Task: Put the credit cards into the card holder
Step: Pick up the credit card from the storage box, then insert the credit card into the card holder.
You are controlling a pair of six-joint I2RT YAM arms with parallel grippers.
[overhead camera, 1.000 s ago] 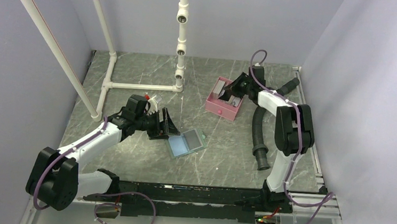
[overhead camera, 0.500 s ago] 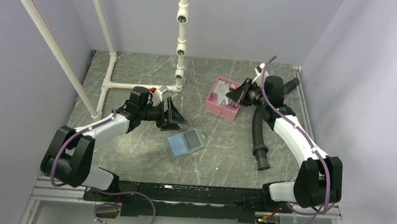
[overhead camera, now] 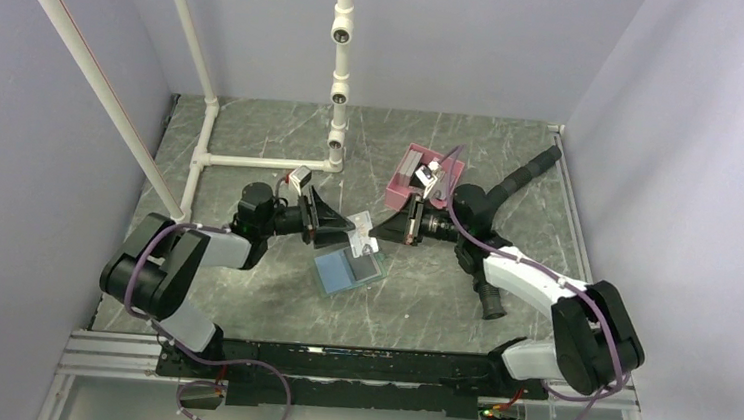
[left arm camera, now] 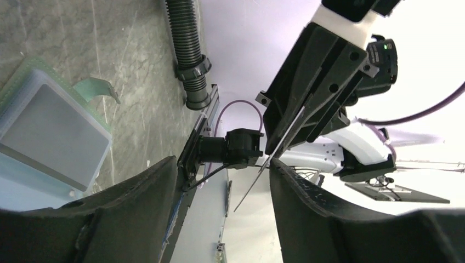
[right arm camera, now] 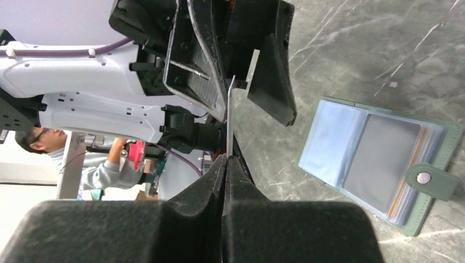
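Note:
A thin grey credit card [overhead camera: 361,224] hangs in the air above the table, seen edge-on in the wrist views [left arm camera: 270,162] [right arm camera: 230,118]. My right gripper [overhead camera: 379,228] [right arm camera: 225,158] is shut on its near end. The card's free end reaches in between the fingers of my left gripper [overhead camera: 344,226] [left arm camera: 225,164], which is open and faces the right one. It lies close to one left finger [left arm camera: 307,203], and I cannot tell if they touch. The card holder [overhead camera: 348,268] [left arm camera: 52,131] [right arm camera: 378,164] lies open on the table just below, light blue inside, with a grey card in a pocket.
A pink tray [overhead camera: 402,189] with greyish contents stands behind the right gripper. A black corrugated hose [overhead camera: 489,291] [left arm camera: 189,55] lies on the right side of the table. A white pipe frame [overhead camera: 251,160] stands at the back left.
My right arm has swung from the pink tray to the table's middle, carrying a card. My left gripper has turned right to meet it, and its jaws have narrowed slightly.

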